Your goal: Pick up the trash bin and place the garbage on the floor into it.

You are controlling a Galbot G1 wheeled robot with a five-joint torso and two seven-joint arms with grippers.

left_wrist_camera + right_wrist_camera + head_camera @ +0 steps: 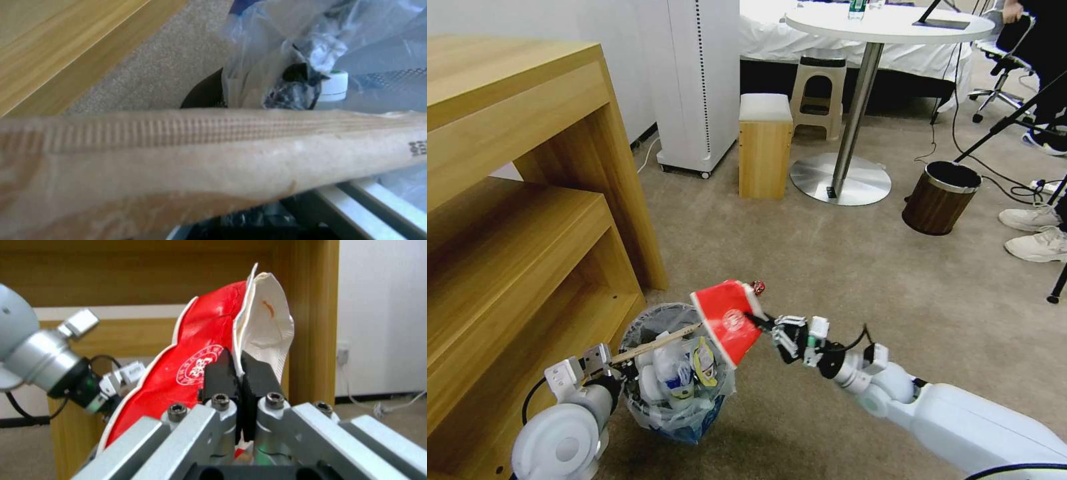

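Note:
The trash bin (675,390), a small wire bin lined with a crinkly clear bag (276,36), stands on the beige floor (840,280) beside the shelf. It holds bottles, wrappers and a white cap (333,87). A wooden stick (657,342) in its paper sleeve (213,150) lies over the bin. My left gripper (620,375) is shut on the bin's rim. My right gripper (758,323) is shut on the edge of a crushed red paper cup (728,328), red outside and white inside (267,323), held tilted over the bin's far edge. A small red wrapper (757,288) lies just behind.
A tall wooden shelf unit (527,200) flanks the bin on the left. Farther off stand a brown wood-grain bin (939,200), a round table's metal base (840,179), a wooden stool (765,147) and a white appliance (697,87). A person's white shoes (1037,232) and cables lie at the right.

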